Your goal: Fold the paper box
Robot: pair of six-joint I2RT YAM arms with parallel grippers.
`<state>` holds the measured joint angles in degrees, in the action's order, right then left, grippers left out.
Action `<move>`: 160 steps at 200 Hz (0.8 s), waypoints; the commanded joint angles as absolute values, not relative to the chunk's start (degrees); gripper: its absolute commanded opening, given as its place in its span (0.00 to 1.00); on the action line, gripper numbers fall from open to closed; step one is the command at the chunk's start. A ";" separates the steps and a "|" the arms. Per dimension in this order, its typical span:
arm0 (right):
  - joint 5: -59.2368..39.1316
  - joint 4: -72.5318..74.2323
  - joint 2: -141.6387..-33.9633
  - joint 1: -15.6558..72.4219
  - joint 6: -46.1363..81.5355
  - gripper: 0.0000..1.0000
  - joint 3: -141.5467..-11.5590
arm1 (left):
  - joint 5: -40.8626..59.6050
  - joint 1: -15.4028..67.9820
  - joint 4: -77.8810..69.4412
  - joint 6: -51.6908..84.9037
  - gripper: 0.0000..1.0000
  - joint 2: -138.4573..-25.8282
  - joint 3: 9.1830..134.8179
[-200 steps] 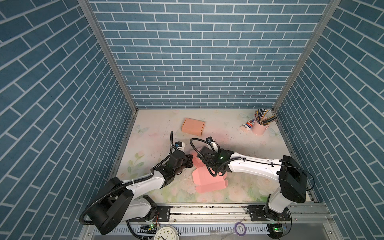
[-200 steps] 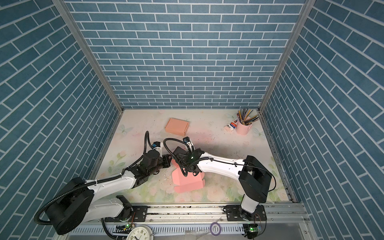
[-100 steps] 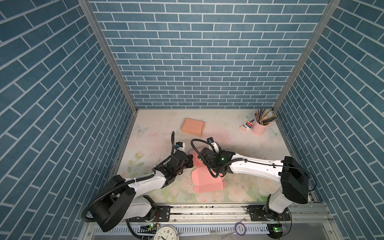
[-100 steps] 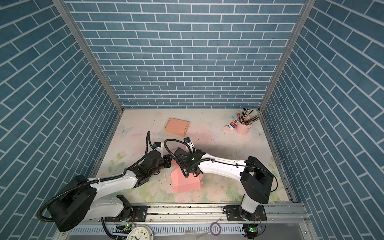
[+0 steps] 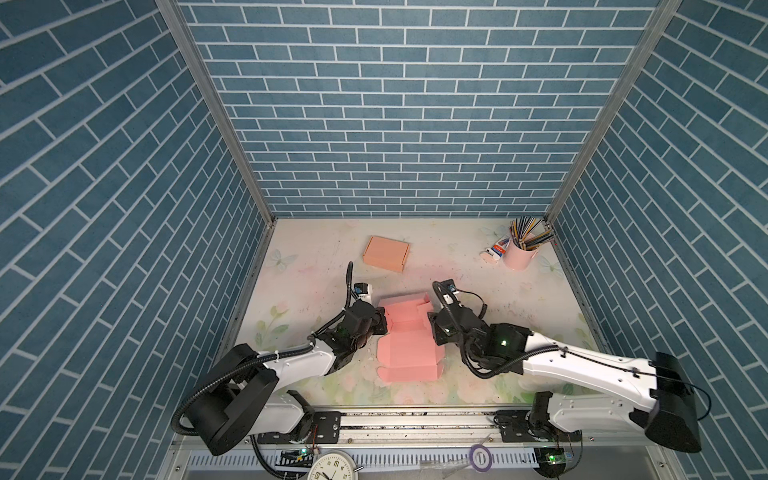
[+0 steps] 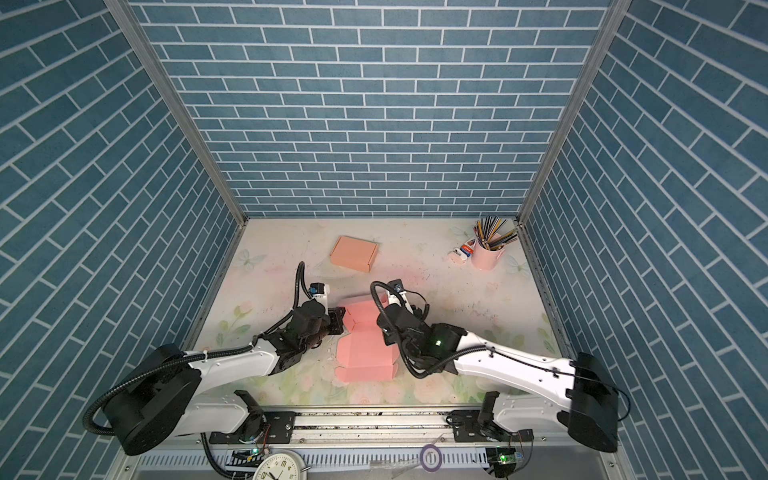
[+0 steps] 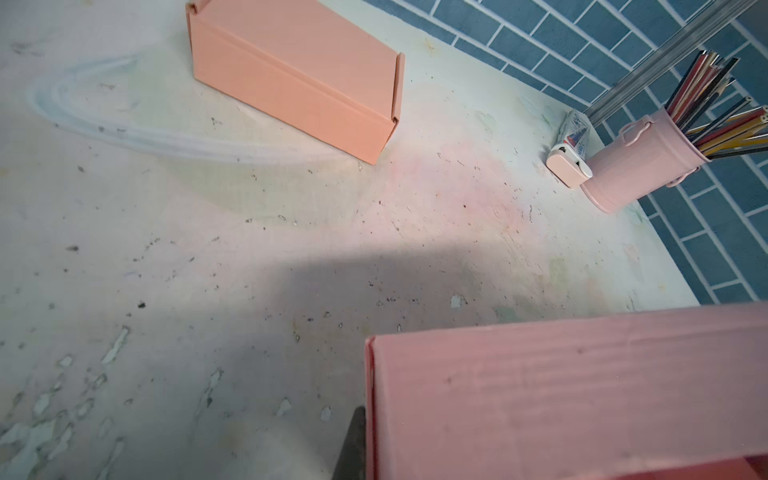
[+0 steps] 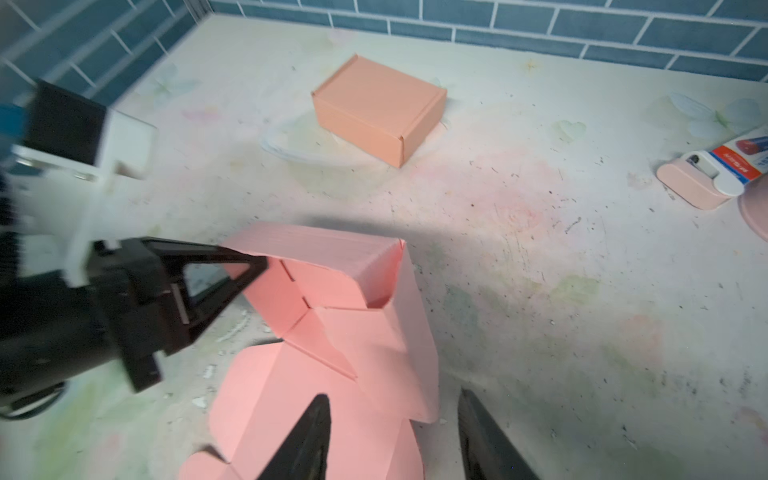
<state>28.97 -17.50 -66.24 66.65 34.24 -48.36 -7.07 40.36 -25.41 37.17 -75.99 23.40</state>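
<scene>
The pink paper box (image 5: 409,338) lies in the middle of the table (image 5: 469,371), half made, right between the two arms. Its long axis runs from the near rail toward the back wall. The far end is already standing up as a wall with corners tucked; the near end is a flat panel with loose flaps.

The left gripper (image 5: 380,323) sits at the box's left side, its fingers pressed together on the raised wall near the far left corner. The right wrist view shows its tip (image 8: 247,268) meeting that edge. So the left arm looks to be the anchor.

The right gripper (image 8: 392,397) hangs at the opposite side with its fingers spread and nothing between them. The box's right-hand panel stands up just ahead of the fingertips and a little toward the left arm — close, but not gripped.

I'd judge the right wall is the next piece to work on, and the right arm is the nearer and the free one. Its fingers point across the box's long axis, so the reach is short and sideways, toward the crease running along the box's length. The finished orange box (image 5: 386,253) sits well clear at the back.
</scene>
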 commanded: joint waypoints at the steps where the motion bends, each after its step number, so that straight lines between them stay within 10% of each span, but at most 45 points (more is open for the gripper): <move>1: 27.12 -17.47 -61.54 66.52 34.15 0.54 -47.15 | -10.36 41.12 -27.74 32.89 0.09 -77.78 26.02; 160: 15.66 -4.31 -52.36 57.42 19.83 0.45 -31.59 | -1.04 41.18 -28.22 31.82 0.09 -80.07 27.73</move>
